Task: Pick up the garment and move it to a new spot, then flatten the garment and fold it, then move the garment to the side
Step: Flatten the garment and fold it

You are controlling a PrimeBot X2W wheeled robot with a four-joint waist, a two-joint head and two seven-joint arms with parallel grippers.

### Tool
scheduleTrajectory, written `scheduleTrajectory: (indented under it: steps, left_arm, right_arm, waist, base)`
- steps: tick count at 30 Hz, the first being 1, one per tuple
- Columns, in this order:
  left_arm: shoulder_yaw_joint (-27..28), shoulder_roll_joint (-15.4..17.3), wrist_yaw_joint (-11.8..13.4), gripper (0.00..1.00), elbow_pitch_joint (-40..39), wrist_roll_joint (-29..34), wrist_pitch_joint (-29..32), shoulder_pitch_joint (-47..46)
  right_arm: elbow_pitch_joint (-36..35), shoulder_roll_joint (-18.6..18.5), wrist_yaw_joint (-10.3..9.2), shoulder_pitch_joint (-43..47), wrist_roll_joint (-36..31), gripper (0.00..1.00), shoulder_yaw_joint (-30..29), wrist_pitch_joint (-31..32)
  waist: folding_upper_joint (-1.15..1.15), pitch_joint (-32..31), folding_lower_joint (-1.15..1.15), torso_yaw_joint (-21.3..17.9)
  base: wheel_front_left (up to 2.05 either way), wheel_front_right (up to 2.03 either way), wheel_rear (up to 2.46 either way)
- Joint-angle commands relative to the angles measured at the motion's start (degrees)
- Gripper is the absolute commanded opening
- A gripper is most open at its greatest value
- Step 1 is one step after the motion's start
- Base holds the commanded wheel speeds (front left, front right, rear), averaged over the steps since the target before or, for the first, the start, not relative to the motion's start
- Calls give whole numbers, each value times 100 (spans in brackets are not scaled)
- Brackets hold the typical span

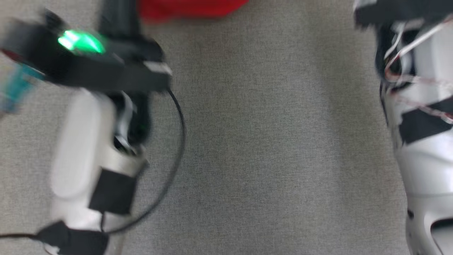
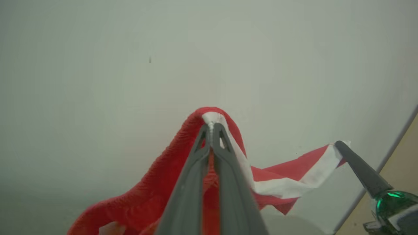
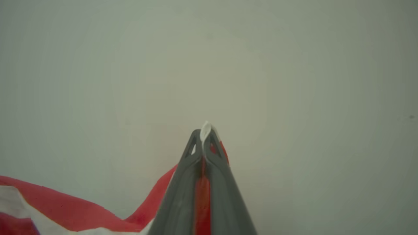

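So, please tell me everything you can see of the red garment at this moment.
The garment is red cloth with a white band along one edge; the red part looks ribbed, like knit. It is crumpled, not flat. The left hand is shut on the white edge, and the right hand is shut on the same edge further along, so the band sags between them. In the blurred head view, a red part shows at the top edge.

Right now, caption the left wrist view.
Left gripper and right gripper each pinch the red-and-white garment.

Right gripper [image 3: 205, 135] pinching red-and-white garment [image 3: 65, 212]
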Motion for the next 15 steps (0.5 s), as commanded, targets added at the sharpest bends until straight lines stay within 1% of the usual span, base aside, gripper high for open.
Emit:
scheduleTrajectory:
  steps: [1, 2, 4, 10, 15]
  left_arm:
    - [-42, 40, -22, 0, 28, -53, -16, 186]
    - [-104, 117, -16, 0, 52, -85, -16, 346]
    - [-156, 147, -19, 0, 15, -212, -17, 670]
    - [-209, 372, -21, 0, -391, -409, -17, 1823]
    - [-283, 457, -21, 0, -832, -492, -17, 2806]
  right_arm:
    - [23, -56, -13, 142, 82, 0, 77, -5]
    - [63, -120, -13, 288, 162, 0, 146, -5]
    - [76, -242, -13, 590, 319, 0, 269, -5]
    - [-212, -569, -13, 1483, 550, 0, 449, -6]
    - [-335, -846, -13, 2173, 593, 0, 341, 28]
  waist:
    - [0, -71, 0, 4]
    - [0, -113, 0, -10]
    - [0, -220, 0, -38]
    - [0, -708, 0, -165]
    - [0, -1162, 0, -183]
  base:
    - [0, 0, 0]
    - [0, 0, 0]
    - [0, 0, 0]
    - [0, 0, 0]
    - [0, 0, 0]
